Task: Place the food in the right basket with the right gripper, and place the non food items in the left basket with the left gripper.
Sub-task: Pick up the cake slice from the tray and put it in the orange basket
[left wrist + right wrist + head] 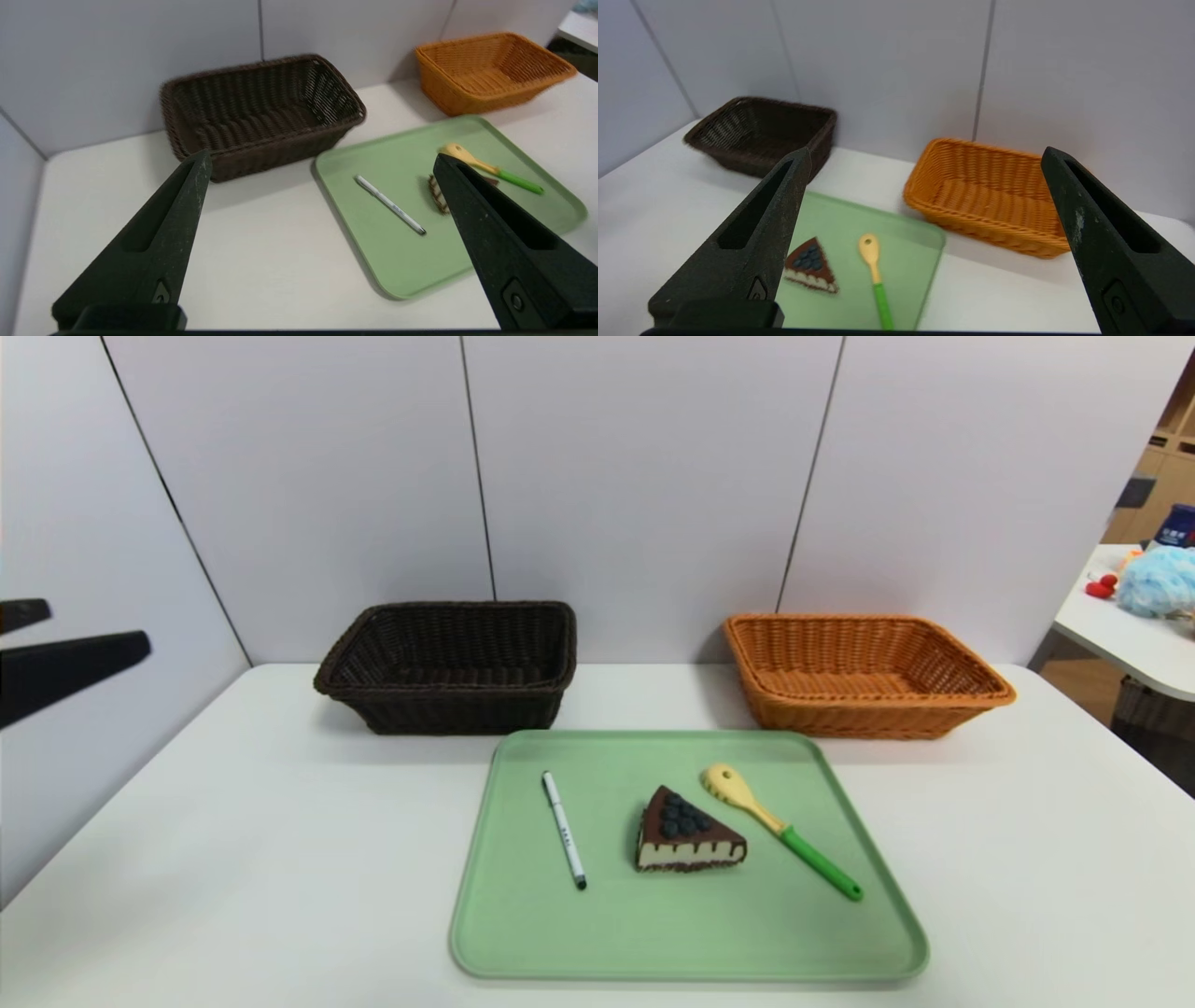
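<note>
On the green tray (523, 933) lie a white pen (564, 829), a chocolate cake wedge (686, 831) and a yellow spoon with a green handle (780, 831). Behind the tray stand the dark brown left basket (448, 709) and the orange right basket (859, 719), both with nothing in them. My left gripper (100, 626) hovers at the far left, open and holding nothing. In its wrist view, the left gripper (321, 157) looks down on the pen (390, 204). The right gripper (925, 156) is also open and holding nothing, off to the right of the cake (810, 266) and spoon (875, 275); it is outside the head view.
Grey wall panels stand close behind both baskets. A second white table (1120, 635) at the far right carries a blue fluffy object (1158, 581) and small red items. White tabletop (233, 859) lies on both sides of the tray.
</note>
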`<action>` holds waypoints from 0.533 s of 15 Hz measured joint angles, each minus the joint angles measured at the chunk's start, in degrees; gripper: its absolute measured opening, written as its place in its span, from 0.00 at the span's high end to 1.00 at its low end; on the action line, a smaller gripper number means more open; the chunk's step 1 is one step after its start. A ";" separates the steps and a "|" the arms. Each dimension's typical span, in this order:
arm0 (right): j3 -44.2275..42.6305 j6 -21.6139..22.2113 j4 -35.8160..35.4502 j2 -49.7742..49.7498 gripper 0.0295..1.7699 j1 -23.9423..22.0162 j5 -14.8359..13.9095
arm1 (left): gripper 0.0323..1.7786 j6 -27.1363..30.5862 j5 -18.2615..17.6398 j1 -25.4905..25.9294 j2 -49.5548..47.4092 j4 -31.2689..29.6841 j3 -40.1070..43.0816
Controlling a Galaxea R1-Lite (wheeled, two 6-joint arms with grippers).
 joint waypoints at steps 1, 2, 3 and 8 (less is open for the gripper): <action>0.80 0.00 0.11 1.61 0.04 3.18 0.00 | 0.05 -0.28 -0.37 -2.06 1.65 0.00 0.63; 2.04 0.04 -0.05 2.97 0.04 6.57 0.09 | 0.05 -0.77 -0.54 -4.55 3.36 -0.27 1.05; 3.75 0.01 -0.16 4.22 0.04 9.87 0.28 | 0.05 -1.16 -0.63 -6.95 5.07 -0.74 1.24; 13.34 -1.94 -0.66 10.67 0.04 18.44 1.40 | 0.05 -1.55 -0.67 -17.77 14.65 -8.08 2.40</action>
